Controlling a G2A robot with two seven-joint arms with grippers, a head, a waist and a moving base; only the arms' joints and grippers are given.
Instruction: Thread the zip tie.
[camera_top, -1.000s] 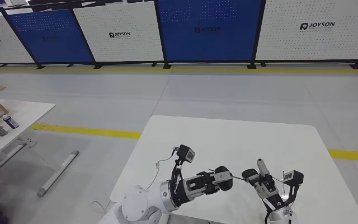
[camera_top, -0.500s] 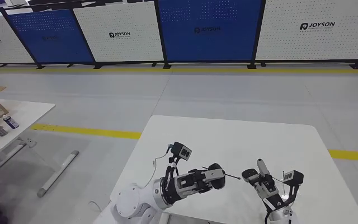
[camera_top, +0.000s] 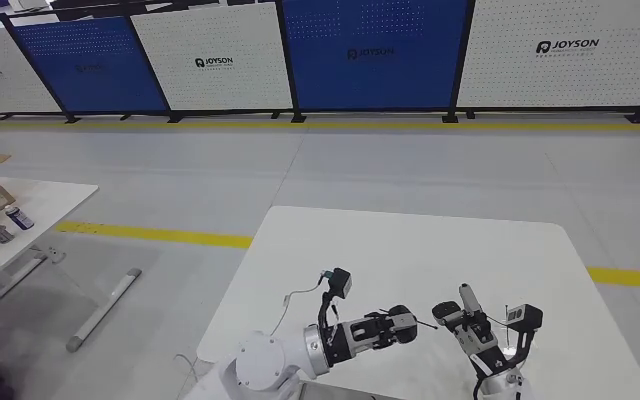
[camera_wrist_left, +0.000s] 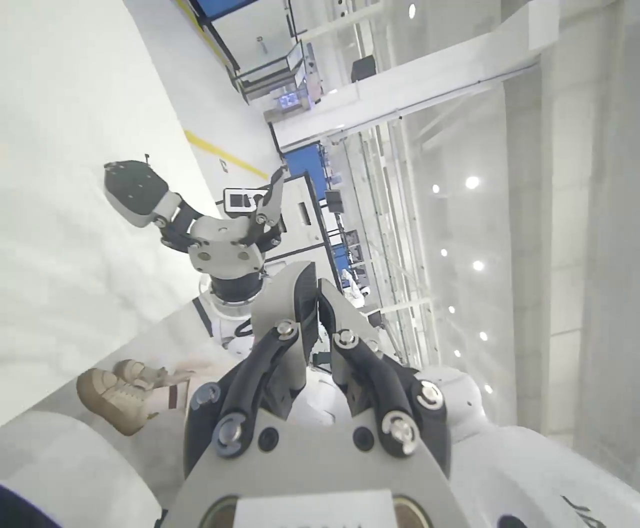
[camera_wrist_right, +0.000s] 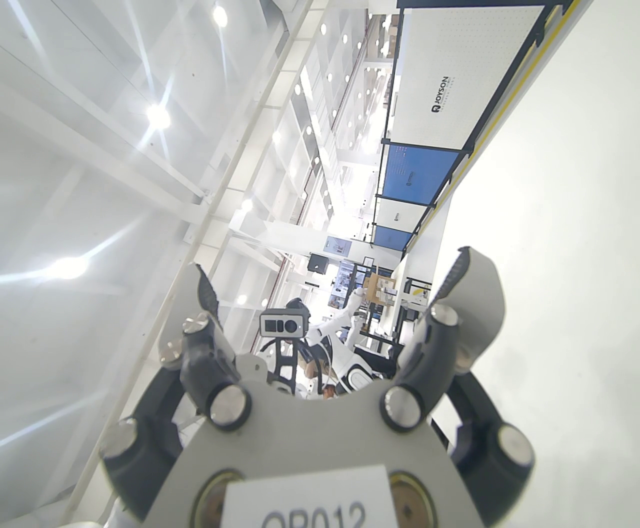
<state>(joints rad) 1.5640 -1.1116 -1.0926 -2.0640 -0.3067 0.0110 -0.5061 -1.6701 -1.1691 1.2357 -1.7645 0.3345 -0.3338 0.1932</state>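
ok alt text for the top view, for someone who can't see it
The left end effector holds a thin dark zip tie pointed toward the open right end effector, above a white table. Blue and white panels stand behind.

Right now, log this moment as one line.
left gripper: shut on zip tie | right gripper: open, empty | zip tie: points toward right gripper | both over table
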